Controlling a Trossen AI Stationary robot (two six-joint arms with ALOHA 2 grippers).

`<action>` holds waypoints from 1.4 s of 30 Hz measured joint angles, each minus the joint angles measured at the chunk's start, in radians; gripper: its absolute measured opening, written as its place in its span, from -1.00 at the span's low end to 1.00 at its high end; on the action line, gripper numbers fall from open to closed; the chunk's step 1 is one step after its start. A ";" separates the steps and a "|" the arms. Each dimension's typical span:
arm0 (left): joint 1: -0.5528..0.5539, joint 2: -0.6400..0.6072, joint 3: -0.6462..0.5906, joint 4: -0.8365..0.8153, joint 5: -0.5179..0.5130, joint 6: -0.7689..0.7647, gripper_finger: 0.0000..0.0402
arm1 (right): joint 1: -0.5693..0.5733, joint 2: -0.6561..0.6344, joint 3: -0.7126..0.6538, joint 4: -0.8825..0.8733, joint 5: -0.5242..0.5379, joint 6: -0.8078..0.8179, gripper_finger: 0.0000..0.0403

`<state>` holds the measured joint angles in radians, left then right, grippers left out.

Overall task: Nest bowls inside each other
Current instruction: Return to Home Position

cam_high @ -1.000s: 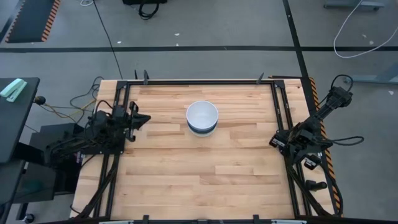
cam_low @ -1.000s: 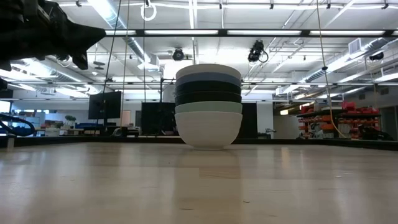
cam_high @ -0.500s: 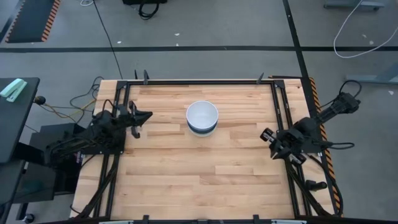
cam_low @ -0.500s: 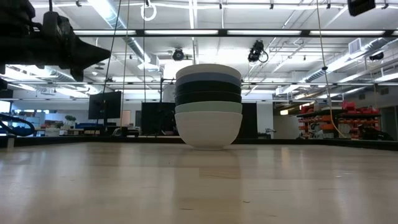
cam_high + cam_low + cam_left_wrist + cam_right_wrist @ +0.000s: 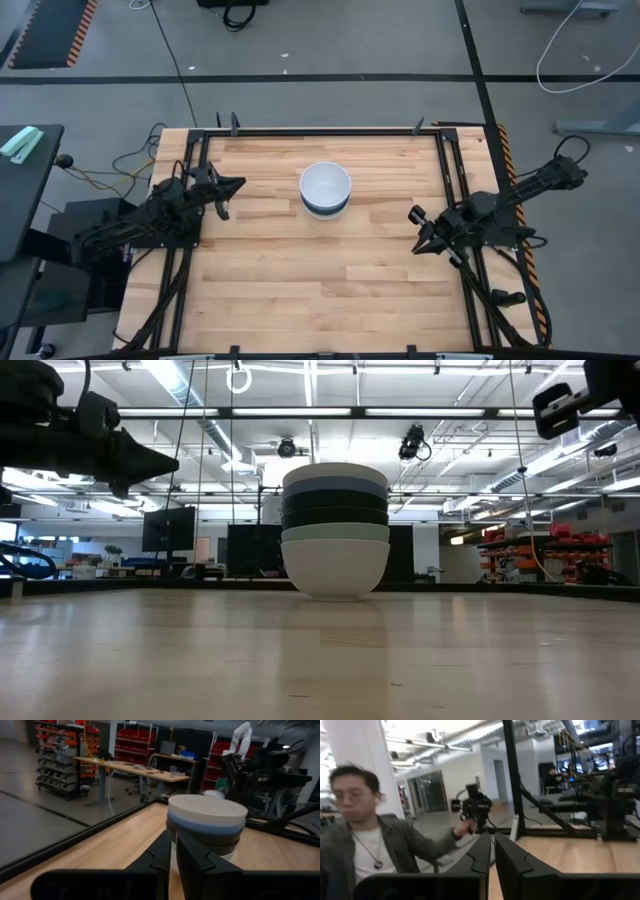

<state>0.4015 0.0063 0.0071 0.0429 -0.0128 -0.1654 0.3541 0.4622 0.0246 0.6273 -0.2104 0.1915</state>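
The bowls (image 5: 325, 188) stand nested in one stack on the table's middle, and the lowest white bowl's base rests on the wood. In the low view the stack (image 5: 335, 530) shows white, blue-grey, black, pale mint and white rims from top down. My left gripper (image 5: 236, 184) hovers left of the stack, shut and pointing at it, with the stack (image 5: 206, 827) just beyond its fingertips (image 5: 174, 851). My right gripper (image 5: 418, 240) hangs shut over the table's right part, apart from the bowls.
Black rails (image 5: 320, 131) frame the wooden table top (image 5: 320, 290). Bare wood lies around the stack on all sides. In the right wrist view a person (image 5: 367, 845) beyond the table holds the black handle of a control arm (image 5: 475, 805).
My right gripper has swung from the table's right edge toward its middle and has come into the low view's upper right corner. My left gripper has sunk a little. The stack of bowls has stayed where it was.
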 joint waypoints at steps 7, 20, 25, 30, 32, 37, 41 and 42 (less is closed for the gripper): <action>0.000 0.000 0.000 -0.010 -0.010 -0.002 -0.88 | -0.021 0.000 0.000 -0.097 0.000 -0.018 -0.84; 0.000 0.000 0.000 -0.012 -0.010 -0.006 -0.82 | -0.054 -0.035 0.000 -0.190 0.000 -0.051 -0.84; 0.000 0.000 0.000 -0.013 -0.010 -0.006 -0.86 | -0.106 -0.096 -0.013 -0.177 -0.024 -0.034 -0.84; 0.000 0.000 0.000 -0.015 -0.010 -0.006 -0.88 | -0.144 -0.155 -0.017 -0.193 -0.038 -0.026 -0.84; 0.000 0.000 0.000 -0.015 -0.010 -0.006 -0.87 | -0.157 -0.176 -0.017 -0.188 -0.052 -0.026 -0.84; 0.000 0.000 0.000 -0.016 -0.009 -0.006 -0.82 | -0.179 -0.235 -0.017 -0.191 -0.061 -0.028 -0.84; 0.000 0.000 0.000 -0.016 -0.010 -0.006 -0.83 | -0.196 -0.285 -0.017 -0.191 -0.067 -0.033 -0.84; 0.000 0.000 0.000 -0.017 -0.010 -0.006 -0.84 | -0.201 -0.296 -0.017 -0.191 -0.074 -0.033 -0.84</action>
<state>0.4015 0.0063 0.0071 0.0264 -0.0223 -0.1719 0.1533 0.1663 0.0074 0.4358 -0.2844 0.1581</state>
